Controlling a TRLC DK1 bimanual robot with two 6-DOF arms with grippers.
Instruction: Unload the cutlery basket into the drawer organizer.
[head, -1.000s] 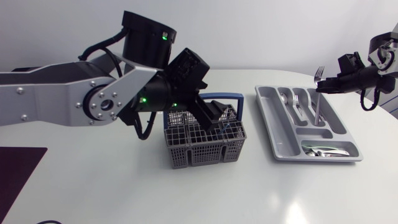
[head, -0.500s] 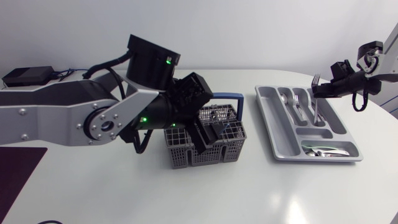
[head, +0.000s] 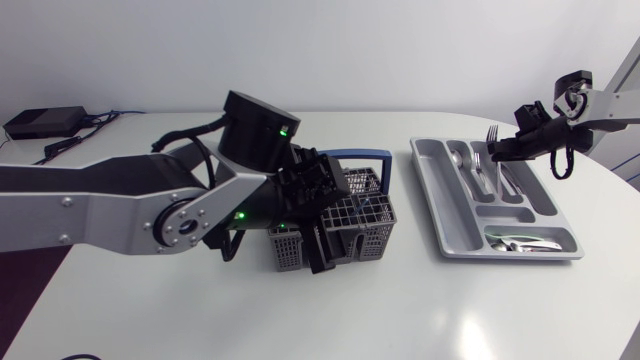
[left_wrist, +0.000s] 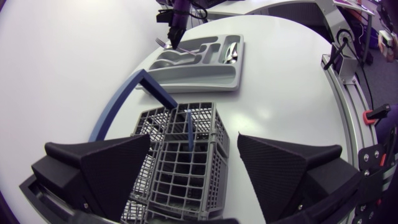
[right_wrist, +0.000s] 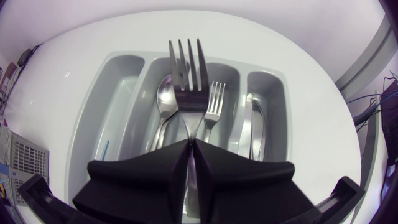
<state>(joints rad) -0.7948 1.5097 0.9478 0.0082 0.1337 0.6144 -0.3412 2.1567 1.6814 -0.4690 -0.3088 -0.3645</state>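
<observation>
The grey cutlery basket with a blue handle stands mid-table. My left gripper is low over its near-left end, open, with its fingers on either side of the basket; a blue-handled piece stands inside. The grey drawer organizer lies to the right, holding spoons, forks and knives. My right gripper hovers over its far end, shut on a fork. In the right wrist view the fork points tines ahead over the organizer, above a spoon and a smaller fork.
A black box with cables sits at the table's back left. The organizer's front cross compartment holds several small pieces. The rounded table edge runs close to the organizer's right.
My left arm has come down and forward, lowering its open gripper onto the basket. My right gripper has moved left and down with the fork, which still stands nearly upright.
</observation>
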